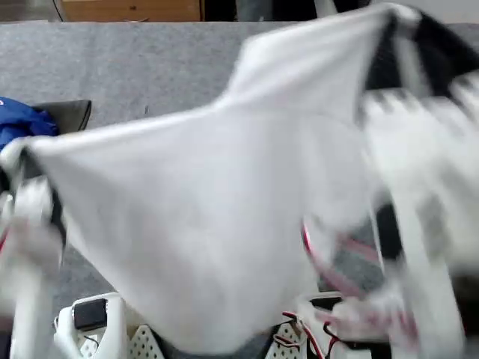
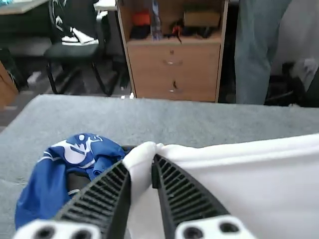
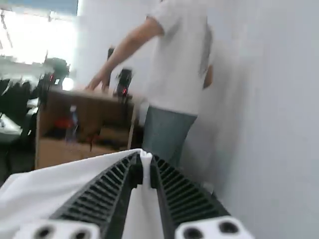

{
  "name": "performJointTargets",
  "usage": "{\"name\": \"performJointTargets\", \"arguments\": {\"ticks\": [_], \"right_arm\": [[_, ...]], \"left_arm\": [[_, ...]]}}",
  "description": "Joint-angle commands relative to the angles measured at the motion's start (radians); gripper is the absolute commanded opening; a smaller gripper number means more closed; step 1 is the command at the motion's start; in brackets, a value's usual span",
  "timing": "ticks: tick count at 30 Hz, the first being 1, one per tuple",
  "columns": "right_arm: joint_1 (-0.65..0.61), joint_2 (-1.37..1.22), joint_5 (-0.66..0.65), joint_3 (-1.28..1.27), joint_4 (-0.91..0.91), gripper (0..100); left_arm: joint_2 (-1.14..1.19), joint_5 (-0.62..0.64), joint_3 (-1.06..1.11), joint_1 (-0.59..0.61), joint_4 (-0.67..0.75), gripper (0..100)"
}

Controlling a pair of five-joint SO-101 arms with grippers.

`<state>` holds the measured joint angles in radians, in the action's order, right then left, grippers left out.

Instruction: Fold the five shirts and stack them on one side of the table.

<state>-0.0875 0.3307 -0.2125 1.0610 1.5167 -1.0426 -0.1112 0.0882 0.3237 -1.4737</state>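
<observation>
A white shirt (image 1: 209, 202) hangs stretched in the air between both arms, covering most of the table in the high view. My left gripper (image 2: 142, 167) is shut on one corner of the white shirt (image 2: 249, 184), well above the table's left side. My right gripper (image 3: 144, 167) is shut on another edge of the white shirt (image 3: 60, 191), raised high at the right and tilted up toward the room. A crumpled blue shirt (image 2: 65, 169) lies on the grey table at the left, also seen as the blue shirt (image 1: 22, 120) in the high view.
The grey table (image 1: 150, 67) stretches to its far edge, with a dark item (image 1: 71, 114) beside the blue shirt. A wooden cabinet (image 2: 172, 55) and a chair (image 2: 72, 50) stand beyond the table. The arm bases (image 1: 97, 321) sit at the near edge.
</observation>
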Motion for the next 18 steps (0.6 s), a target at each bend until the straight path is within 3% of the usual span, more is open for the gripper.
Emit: {"name": "performJointTargets", "arguments": {"ticks": [1,5,8,12,18], "right_arm": [[-0.084,-0.079,-0.054,-0.259,-0.103,1.4],[-0.092,-0.197,-0.054,-0.53,-0.4,1.4],[-0.091,-0.298,-0.054,-0.641,-0.609,1.4],[-0.092,-0.4,-0.054,-0.608,-0.694,1.4],[-0.091,-0.489,-0.052,-0.435,-0.694,1.4]], "left_arm": [[0.051,-0.006,0.435,0.012,0.465,3],[0.175,-0.008,0.647,0.007,0.953,3],[0.331,-0.008,0.654,0.012,1.2,3],[0.54,-0.008,0.522,0.013,1.246,3],[0.724,-0.009,0.32,0.033,1.151,3]]}}
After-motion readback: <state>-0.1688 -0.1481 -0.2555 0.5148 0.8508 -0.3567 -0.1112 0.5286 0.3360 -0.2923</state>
